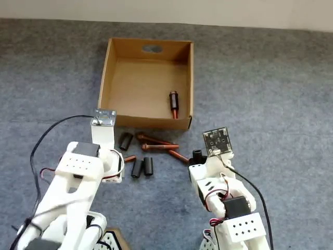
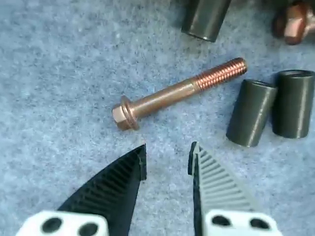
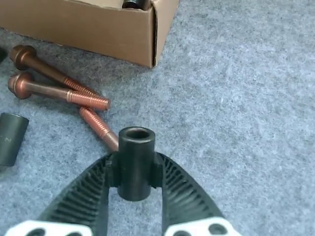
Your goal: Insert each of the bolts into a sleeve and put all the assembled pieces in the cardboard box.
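Note:
My left gripper stands open just short of the head of a copper bolt lying flat on the carpet. Two dark sleeves lie side by side past its threaded end. My right gripper is shut on a black sleeve, held upright with its open bore showing, in front of the cardboard box's near right corner. Three more bolts lie beside it. One assembled piece lies in the box.
A further sleeve lies close to the box's front wall. The left arm and the right arm flank the loose parts. Grey carpet stretches open to the right of the box.

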You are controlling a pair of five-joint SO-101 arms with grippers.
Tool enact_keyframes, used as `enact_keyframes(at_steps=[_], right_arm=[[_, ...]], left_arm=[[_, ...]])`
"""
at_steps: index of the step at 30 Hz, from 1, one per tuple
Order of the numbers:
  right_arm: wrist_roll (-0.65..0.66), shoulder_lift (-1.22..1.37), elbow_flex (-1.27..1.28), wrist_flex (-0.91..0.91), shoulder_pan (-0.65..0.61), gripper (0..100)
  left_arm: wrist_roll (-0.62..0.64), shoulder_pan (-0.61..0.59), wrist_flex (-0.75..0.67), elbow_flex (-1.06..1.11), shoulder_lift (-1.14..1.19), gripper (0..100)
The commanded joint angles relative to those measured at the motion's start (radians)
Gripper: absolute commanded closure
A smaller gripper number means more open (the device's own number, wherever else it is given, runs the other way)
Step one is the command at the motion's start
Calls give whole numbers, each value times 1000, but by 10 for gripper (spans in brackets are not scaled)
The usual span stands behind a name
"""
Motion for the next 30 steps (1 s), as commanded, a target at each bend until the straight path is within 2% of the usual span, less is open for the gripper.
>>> enact_keyframes(at_steps=[1, 6, 11, 15, 21, 27, 30], right_arm=[[-9, -12, -10, -15, -12, 993], [-9, -12, -8, -15, -12, 993], [-9, -12, -8, -15, -12, 993], [-9, -12, -10, -15, -12, 993], [-9, -12, -10, -15, -12, 993], [-9, -12, -10, -15, -12, 993], [-9, -12, -10, -15, -12, 993]], left_arm=[[-3, -7, -74, -61, 131, 847], [2, -133, -143, -166, 286, 847], [14, -199, -144, -226, 297, 847], [172, -214, -150, -240, 297, 844], [350, -219, -245, -255, 305, 842], [463, -219, -304, -254, 298, 842], [473, -219, -302, -259, 297, 842]])
